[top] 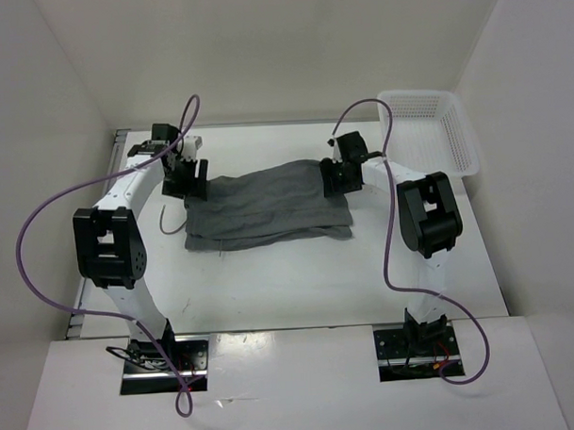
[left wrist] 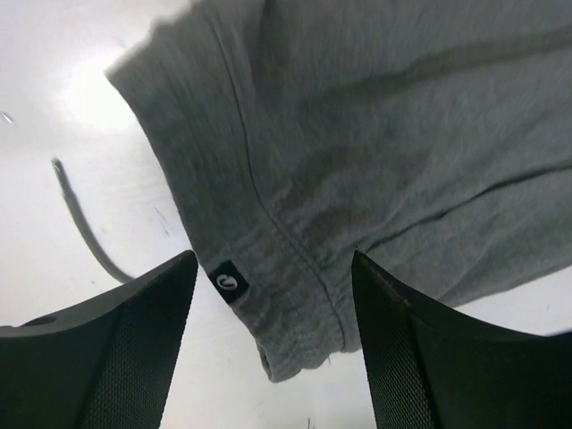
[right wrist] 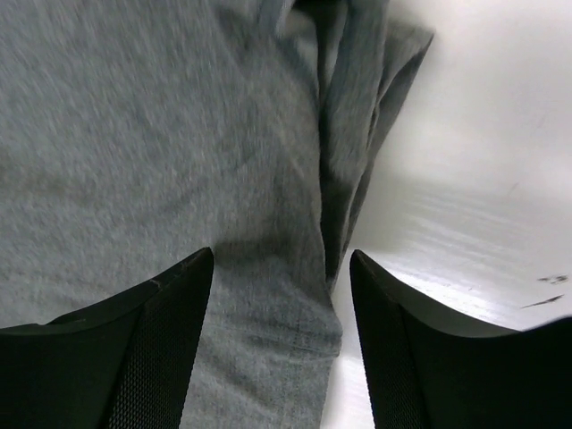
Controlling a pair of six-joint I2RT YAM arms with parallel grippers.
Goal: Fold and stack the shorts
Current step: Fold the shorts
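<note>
While the shorts [top: 268, 208] lie folded, left end effector [top: 188, 185] and right end effector [top: 342, 183] hover wide-open over opposite ends.

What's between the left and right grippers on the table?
The shorts, folded flat, fill the whole stretch from the left gripper to the right gripper. This is clearest in the top view.

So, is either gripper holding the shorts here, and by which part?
Nothing is held: the left gripper and the right gripper both stand open over opposite ends of the shorts.
</note>
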